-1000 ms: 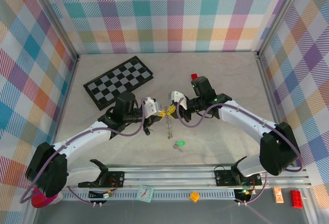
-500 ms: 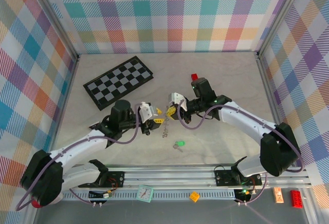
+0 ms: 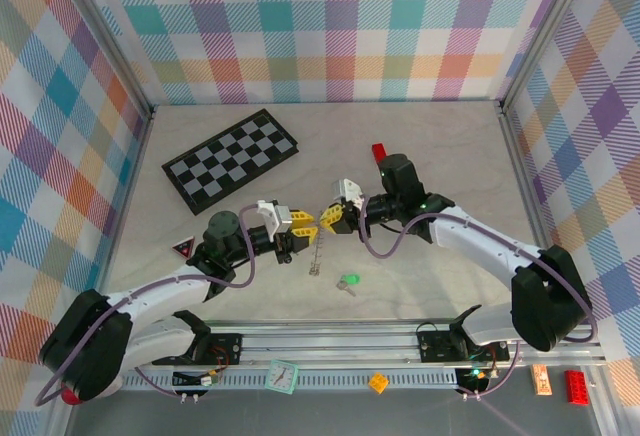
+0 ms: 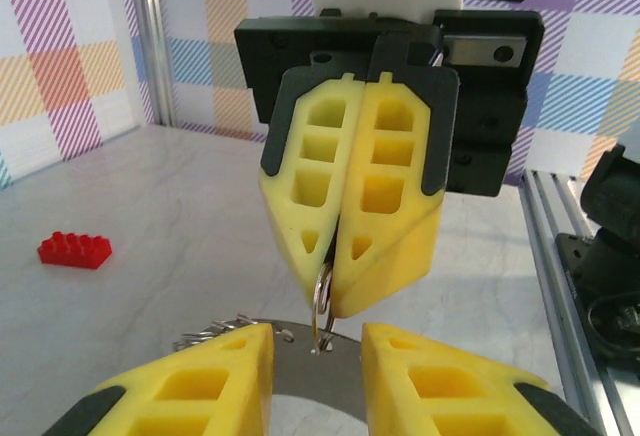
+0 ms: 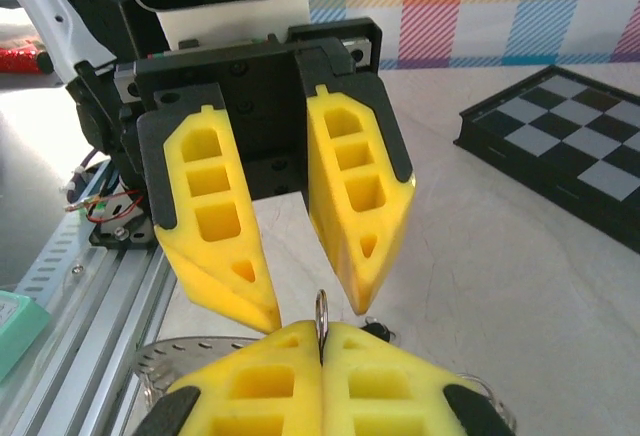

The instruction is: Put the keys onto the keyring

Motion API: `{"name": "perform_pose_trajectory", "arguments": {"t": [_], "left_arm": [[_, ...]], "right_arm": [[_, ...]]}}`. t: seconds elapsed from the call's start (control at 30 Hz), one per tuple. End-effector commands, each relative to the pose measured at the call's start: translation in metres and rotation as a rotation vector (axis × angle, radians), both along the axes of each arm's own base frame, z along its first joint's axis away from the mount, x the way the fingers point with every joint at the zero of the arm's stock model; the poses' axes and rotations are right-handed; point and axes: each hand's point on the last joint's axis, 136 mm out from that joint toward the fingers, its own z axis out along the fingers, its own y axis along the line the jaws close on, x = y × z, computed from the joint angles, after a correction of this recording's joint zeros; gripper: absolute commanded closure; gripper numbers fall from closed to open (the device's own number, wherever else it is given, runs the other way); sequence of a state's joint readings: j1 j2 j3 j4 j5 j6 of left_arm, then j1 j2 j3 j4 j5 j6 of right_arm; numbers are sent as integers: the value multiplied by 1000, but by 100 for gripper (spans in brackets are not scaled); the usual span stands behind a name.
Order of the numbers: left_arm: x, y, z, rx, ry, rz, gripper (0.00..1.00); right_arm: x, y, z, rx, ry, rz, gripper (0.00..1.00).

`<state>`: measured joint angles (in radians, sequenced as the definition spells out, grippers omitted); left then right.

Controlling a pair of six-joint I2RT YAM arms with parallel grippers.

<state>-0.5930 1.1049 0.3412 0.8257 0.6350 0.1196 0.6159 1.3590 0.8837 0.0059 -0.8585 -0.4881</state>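
My right gripper (image 3: 330, 218) is shut on a small silver split ring (image 5: 321, 308) that pokes up between its yellow fingertips. Under it hangs the wide grey keyring (image 4: 300, 381), a thin silvery strip (image 3: 317, 251) from above. My left gripper (image 3: 305, 221) faces the right one and stands open, one fingertip on each side of the split ring (image 4: 320, 301) without touching it. The green-headed key (image 3: 348, 281) lies on the table nearer the rail, apart from both grippers. A small black piece (image 5: 376, 329) lies just past the right fingertip; I cannot tell if it is the black key.
A chessboard (image 3: 230, 159) lies at the back left. The red block (image 3: 378, 149) sits behind the right arm. A small red and black triangle (image 3: 182, 248) lies left of the left arm. The aluminium rail (image 3: 330, 341) runs along the near edge.
The left gripper, shut and up against the right one a second ago, has opened and drawn back a little to the left. The right gripper stayed shut on the ring.
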Motion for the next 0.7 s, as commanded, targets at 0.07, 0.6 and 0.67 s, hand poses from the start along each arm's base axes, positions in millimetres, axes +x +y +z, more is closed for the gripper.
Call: {"name": "perform_pose_trajectory", "arguments": {"t": [0.07,0.6,0.67], "left_arm": [[-8,-4,13,-55,-27,-65,74],[-4,-10,21,-67,-50,-90,86],[-4,-10,21,-68,-49,-91,85]], "right_arm": [[-12,1,25,89,-30,59,100],[-19,4,24,100,7,99,100],[-18,5,22,92,6,91,100]]}}
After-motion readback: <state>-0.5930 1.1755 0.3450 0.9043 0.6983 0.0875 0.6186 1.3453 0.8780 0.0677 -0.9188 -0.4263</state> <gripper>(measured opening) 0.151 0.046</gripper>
